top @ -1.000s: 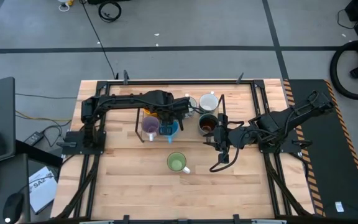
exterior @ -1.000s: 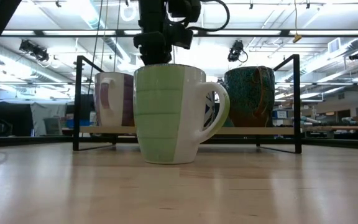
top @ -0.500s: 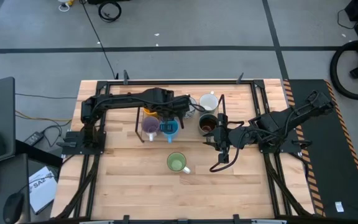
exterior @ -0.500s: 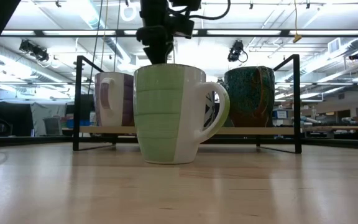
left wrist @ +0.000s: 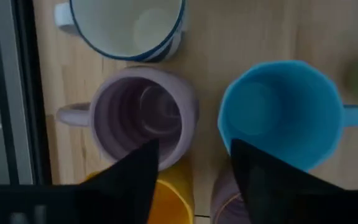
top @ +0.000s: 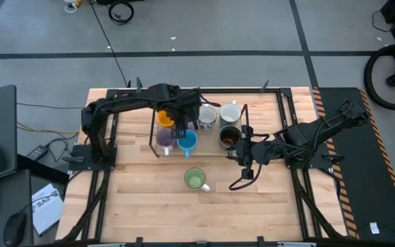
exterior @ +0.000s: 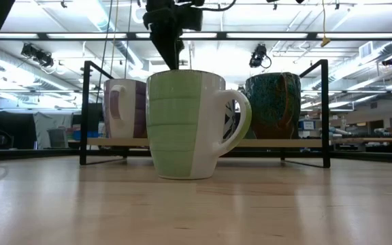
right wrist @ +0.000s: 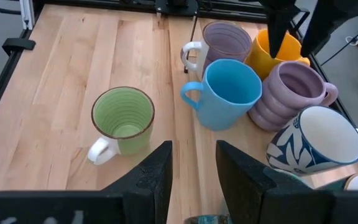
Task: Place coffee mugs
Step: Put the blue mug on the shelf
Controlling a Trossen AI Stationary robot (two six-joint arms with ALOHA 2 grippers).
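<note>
Several coffee mugs stand on their bases close together inside a black wire frame (exterior: 84, 116): orange (top: 164, 117), purple (top: 164, 139), bright blue (top: 186, 141), lavender (left wrist: 145, 118), white patterned (top: 208, 116), pale white (top: 230, 111) and dark brown (top: 228, 136). A light green mug (top: 195, 180) stands alone nearer the front edge. My left gripper (left wrist: 194, 180) hangs open above the lavender and blue mugs, pointing down, touching neither. My right gripper (right wrist: 193, 174) is open and empty beside the dark brown mug, facing the group.
The frame's black bars (top: 244, 127) stand around the mug cluster. Bare wood (top: 149, 199) spreads left and right of the green mug toward the near edge. Black rails (top: 197, 89) run along the table's edges.
My left gripper has risen from among the mugs, now hanging higher above the lavender and blue mugs. The mugs stand where they were.
</note>
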